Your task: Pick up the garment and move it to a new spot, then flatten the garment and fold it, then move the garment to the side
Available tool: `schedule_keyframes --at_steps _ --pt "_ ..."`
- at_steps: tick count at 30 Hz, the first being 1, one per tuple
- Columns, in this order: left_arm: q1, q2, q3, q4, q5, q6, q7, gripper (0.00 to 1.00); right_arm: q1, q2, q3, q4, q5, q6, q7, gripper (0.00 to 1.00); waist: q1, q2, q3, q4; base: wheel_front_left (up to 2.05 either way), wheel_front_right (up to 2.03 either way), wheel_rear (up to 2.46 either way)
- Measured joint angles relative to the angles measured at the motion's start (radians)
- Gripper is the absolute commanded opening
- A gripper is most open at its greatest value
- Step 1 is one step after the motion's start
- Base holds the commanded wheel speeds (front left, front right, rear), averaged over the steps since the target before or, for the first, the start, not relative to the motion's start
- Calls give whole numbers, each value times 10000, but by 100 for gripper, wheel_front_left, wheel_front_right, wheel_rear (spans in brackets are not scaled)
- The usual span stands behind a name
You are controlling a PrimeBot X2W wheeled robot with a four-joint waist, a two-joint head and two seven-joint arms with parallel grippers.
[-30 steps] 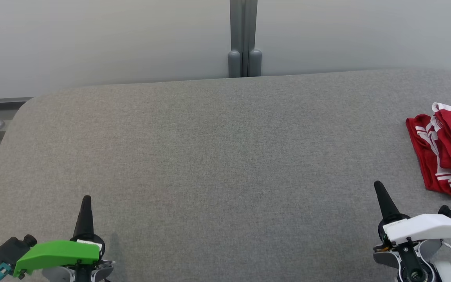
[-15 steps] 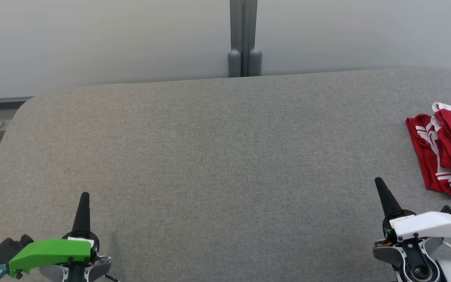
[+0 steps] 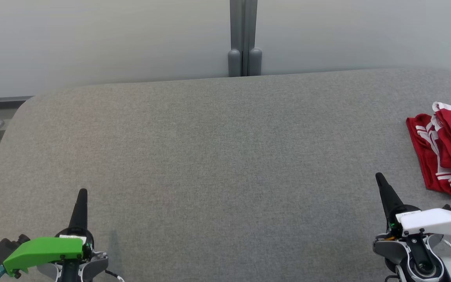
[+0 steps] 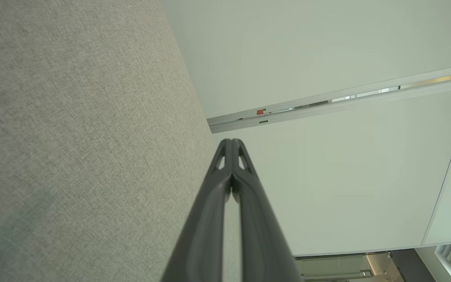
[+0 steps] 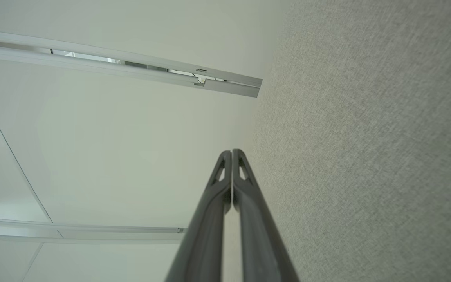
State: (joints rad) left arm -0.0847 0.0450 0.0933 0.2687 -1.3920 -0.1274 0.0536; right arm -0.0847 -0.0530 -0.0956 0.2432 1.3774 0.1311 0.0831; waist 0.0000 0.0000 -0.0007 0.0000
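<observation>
Garment [image 3: 446,152]: red with white stripes and white trim, lying folded on the grey fabric-covered table [image 3: 225,156] at my far right, partly cut off by the edge of the head view. Nearest to me, my left gripper [image 3: 82,192] sits low at my left under its green cover, fingers pressed together to a single point, holding nothing; the left wrist view confirms both fingers [image 4: 249,203] meet along their tips. My right gripper [image 3: 379,177] sits low at my right under its white cover, likewise fully closed and empty, pointing up the table. The garment lies beyond it and to its right, apart from the fingertips, not touched. Between the two grippers the cloth surface is flat. At the table's far edge stands a pale wall [image 3: 112,39], with a grey vertical post [image 3: 243,39] at its middle.
</observation>
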Motion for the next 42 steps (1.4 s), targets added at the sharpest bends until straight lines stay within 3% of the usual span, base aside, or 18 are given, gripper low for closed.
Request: schedule_keyframes --at_steps 32,42 --pt "-150 13 198 -219 -2163 -2 598 0 -204 29 -182 8 2291 -4 301 0 0 0 37 0 0 0 0" --pt "-177 13 203 -232 -2194 -2 606 0 -207 33 -186 8 2320 -4 301 0 0 0 38 0 0 0 0"
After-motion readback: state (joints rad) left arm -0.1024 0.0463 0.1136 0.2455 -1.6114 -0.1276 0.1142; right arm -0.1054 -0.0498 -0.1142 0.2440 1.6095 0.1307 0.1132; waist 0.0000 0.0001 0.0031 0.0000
